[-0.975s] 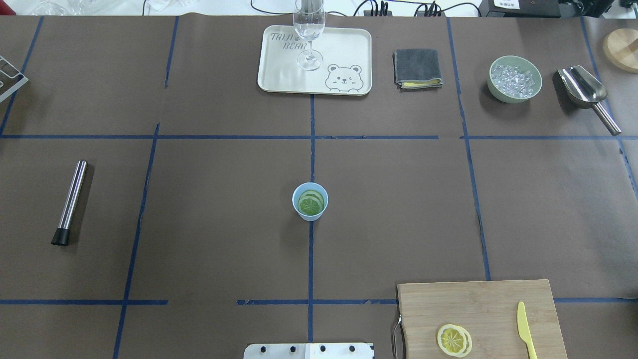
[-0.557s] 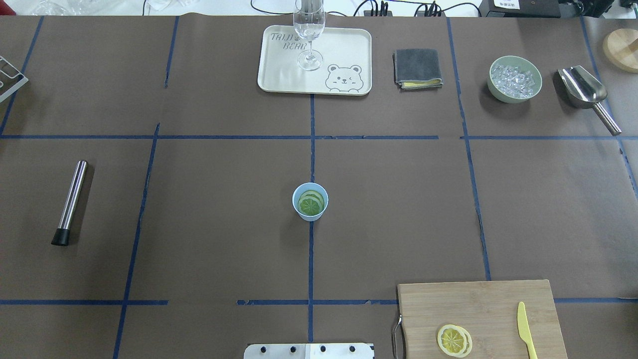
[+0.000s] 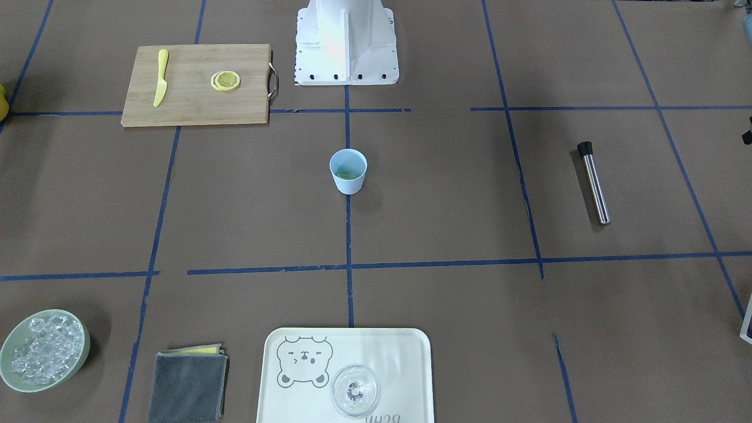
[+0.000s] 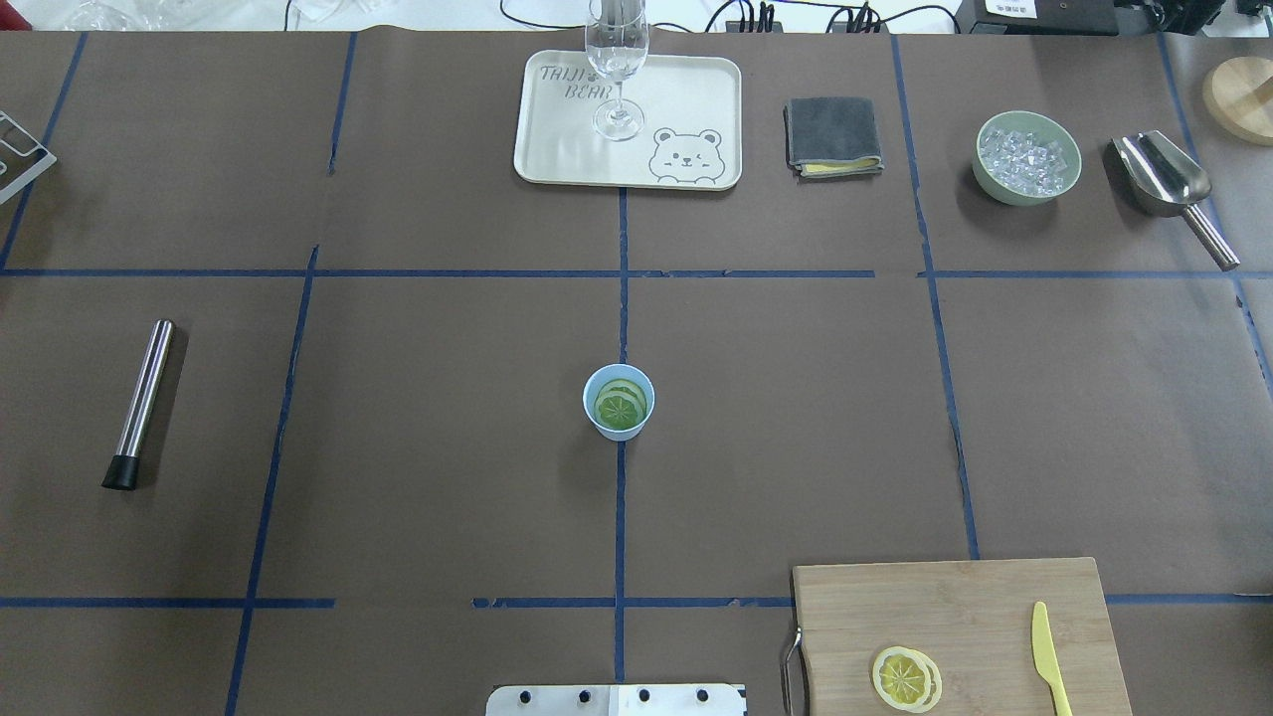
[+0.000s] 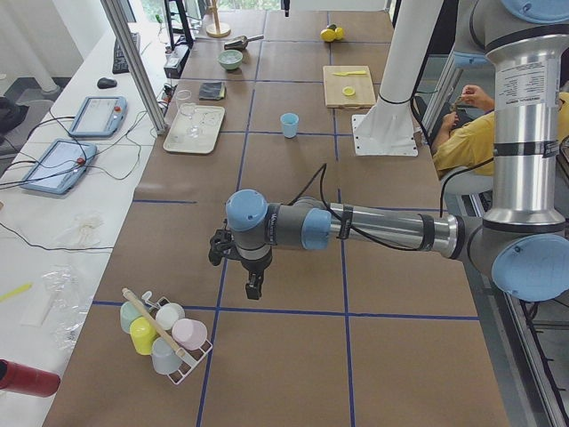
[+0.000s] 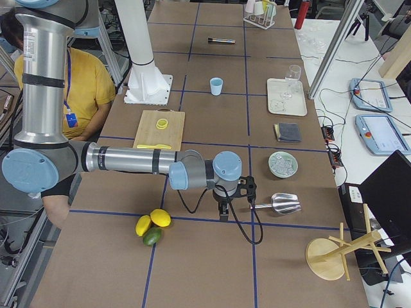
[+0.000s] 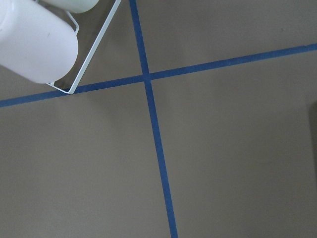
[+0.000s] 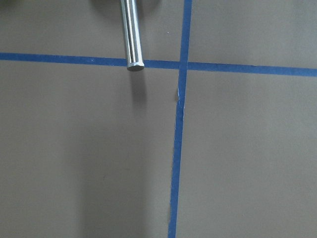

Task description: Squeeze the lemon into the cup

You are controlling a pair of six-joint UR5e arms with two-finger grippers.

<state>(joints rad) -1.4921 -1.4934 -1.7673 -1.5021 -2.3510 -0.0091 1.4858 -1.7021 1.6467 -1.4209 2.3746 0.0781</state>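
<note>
Left gripper (image 5: 254,286) and right gripper (image 6: 223,212) hung far from the cup (image 4: 618,402) and lemon (image 4: 906,679). Both were wide open.

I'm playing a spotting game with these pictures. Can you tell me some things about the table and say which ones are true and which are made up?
1. The lemon lies on the cutting board. True.
2. The knife is inside the cup. False: the knife lies on the cutting board beside the lemon, and the cup holds green slices.
3. The glass stands on the tray. True.
4. The bowl is empty. False: it is full of ice.
</note>
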